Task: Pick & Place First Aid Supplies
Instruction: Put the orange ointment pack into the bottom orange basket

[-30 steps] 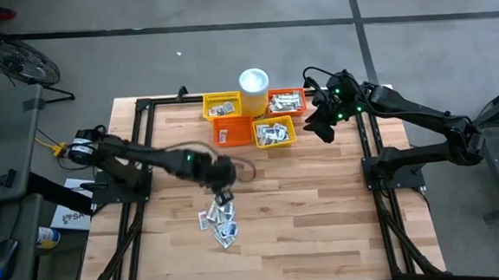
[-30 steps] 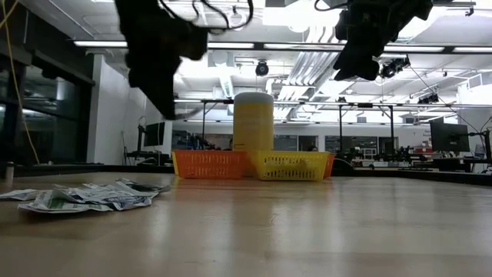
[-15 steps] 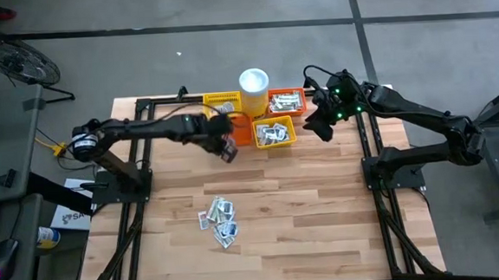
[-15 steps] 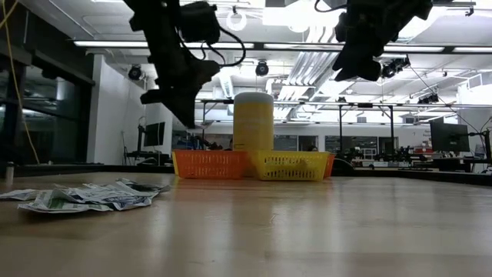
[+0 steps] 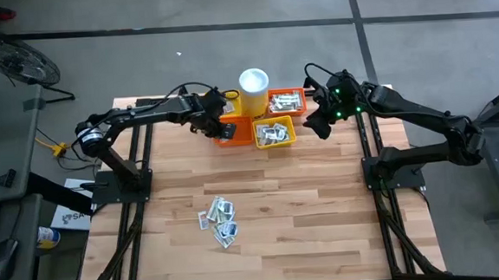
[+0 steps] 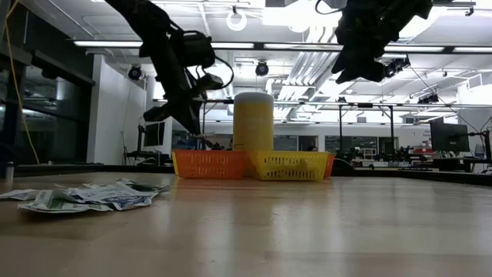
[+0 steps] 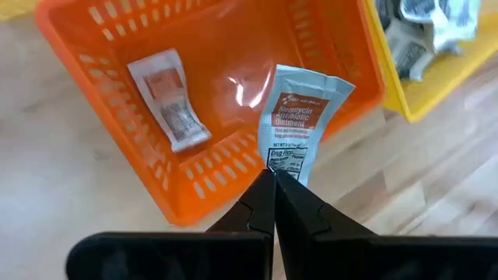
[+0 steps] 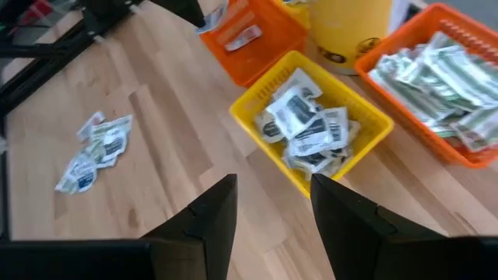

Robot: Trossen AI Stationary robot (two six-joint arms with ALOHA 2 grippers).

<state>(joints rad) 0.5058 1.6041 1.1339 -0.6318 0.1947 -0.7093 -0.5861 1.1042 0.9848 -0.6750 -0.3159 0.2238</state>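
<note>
I see left gripper (image 7: 274, 177) clenched on an ointment sachet (image 7: 299, 124) above the orange basket (image 7: 101, 85), loose sachets (image 5: 220, 218) well off from that basket, right gripper (image 8: 272, 204) released beside the yellow basket (image 8: 366, 117).

Four mesh baskets (image 5: 273, 143) cluster round a yellow tub (image 5: 253, 83) on the wooden table (image 5: 306, 215)

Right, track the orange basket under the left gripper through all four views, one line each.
High view: orange basket, front left of the yellow tub.
Low view: left of the yellow basket, basket at.
Left wrist view: fills the middle, behind the held ointment packet.
Right wrist view: far edge.
Shared landmark: the yellow basket.
</note>
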